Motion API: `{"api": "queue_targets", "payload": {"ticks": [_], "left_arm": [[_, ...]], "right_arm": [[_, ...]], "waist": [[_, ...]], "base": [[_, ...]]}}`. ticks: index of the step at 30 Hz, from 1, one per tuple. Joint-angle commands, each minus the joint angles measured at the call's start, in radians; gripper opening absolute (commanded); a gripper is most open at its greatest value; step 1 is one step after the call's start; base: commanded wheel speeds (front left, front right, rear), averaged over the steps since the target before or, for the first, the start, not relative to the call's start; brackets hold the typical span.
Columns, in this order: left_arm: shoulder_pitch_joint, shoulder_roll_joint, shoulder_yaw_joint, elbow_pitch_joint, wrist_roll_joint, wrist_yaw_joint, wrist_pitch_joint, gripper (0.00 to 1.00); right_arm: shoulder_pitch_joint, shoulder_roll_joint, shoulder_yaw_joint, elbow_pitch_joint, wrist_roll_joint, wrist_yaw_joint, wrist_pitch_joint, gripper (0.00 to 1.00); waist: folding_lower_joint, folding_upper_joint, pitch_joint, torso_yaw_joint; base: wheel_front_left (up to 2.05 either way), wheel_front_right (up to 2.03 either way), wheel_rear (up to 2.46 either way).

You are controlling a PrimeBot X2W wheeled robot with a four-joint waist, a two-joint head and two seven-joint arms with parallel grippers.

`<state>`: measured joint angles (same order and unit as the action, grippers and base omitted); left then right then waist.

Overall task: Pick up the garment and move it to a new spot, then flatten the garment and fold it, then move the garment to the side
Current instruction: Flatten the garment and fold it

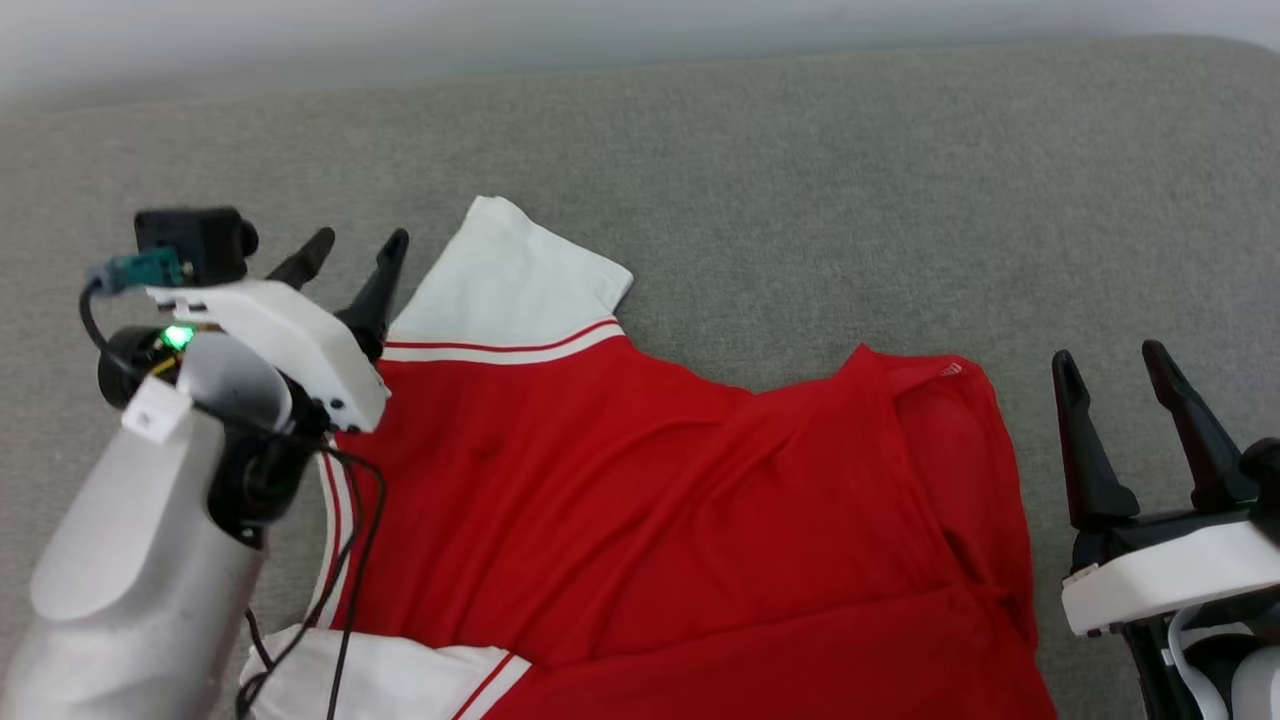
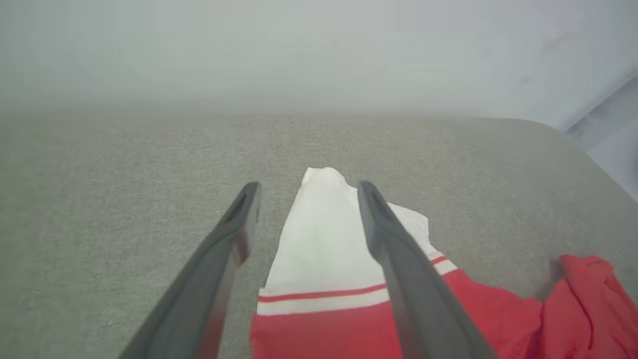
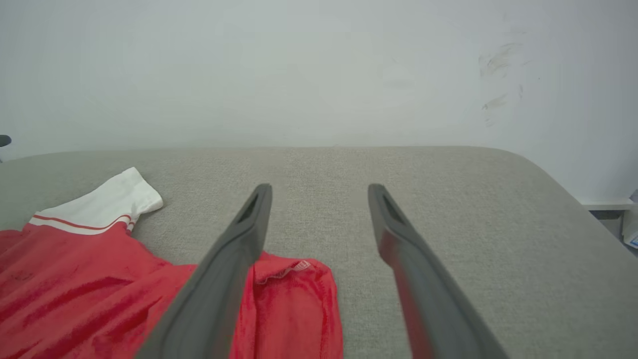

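Red garment lies spread on a grey cushion, covering my head view from the centre down to 6 o'clock, rumpled, with shallow folds across the body. One white sleeve with red striped trim points to about 11 o'clock. A second white sleeve lies at 7 o'clock, partly behind my left forearm. My left claw sits at 9 o'clock, just beside the outer edge of the upper sleeve, its two dark fingers spread wide with nothing between them. From the left wrist camera that sleeve appears in the gap between the fingers, the right-hand finger crossing in front of it. I cannot tell whether the tips touch the cloth. My right claw is at 4 o'clock, just off the shirt's right edge, over bare cushion, fingers equally wide apart and holding nothing. From the right wrist camera a folded red corner lies behind the left-hand finger at 7 o'clock. A pale wall rises beyond the cushion.
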<state>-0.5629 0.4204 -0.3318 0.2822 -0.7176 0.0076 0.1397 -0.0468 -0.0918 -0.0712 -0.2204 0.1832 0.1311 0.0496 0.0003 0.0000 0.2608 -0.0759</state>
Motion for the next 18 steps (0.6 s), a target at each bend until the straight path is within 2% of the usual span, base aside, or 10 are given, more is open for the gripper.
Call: {"api": "queue_targets", "payload": {"ticks": [1,10,14,18], "left_arm": [[-0.038,0.012,-0.001,0.023,-0.013,-0.012,0.041,1.0],[-0.297,0.057,-0.036,0.196,-0.115,-0.068,0.419,1.0],[-0.377,0.079,-0.054,0.258,-0.117,-0.062,0.529,1.0],[-0.422,0.101,-0.07,0.311,-0.099,-0.043,0.587,1.0]], "right_arm": [[-0.022,0.007,0.003,0.005,-0.003,-0.001,-0.002,1.0],[-0.069,0.021,0.024,0.042,0.01,-0.001,-0.026,1.0],[-0.085,0.028,0.042,0.058,0.022,-0.001,-0.041,1.0],[-0.097,0.032,0.056,0.078,0.033,-0.001,-0.058,1.0]], "waist": [[-0.0003,0.0,0.064,-0.055],[-0.0003,0.0,0.146,-0.133],[-0.0003,0.0,0.187,-0.171],[-0.0003,0.0,0.223,-0.204]], "base": [[0.0,0.0,0.0],[0.0,0.0,0.0],[0.0,0.0,0.0],[0.0,0.0,0.0]]}}
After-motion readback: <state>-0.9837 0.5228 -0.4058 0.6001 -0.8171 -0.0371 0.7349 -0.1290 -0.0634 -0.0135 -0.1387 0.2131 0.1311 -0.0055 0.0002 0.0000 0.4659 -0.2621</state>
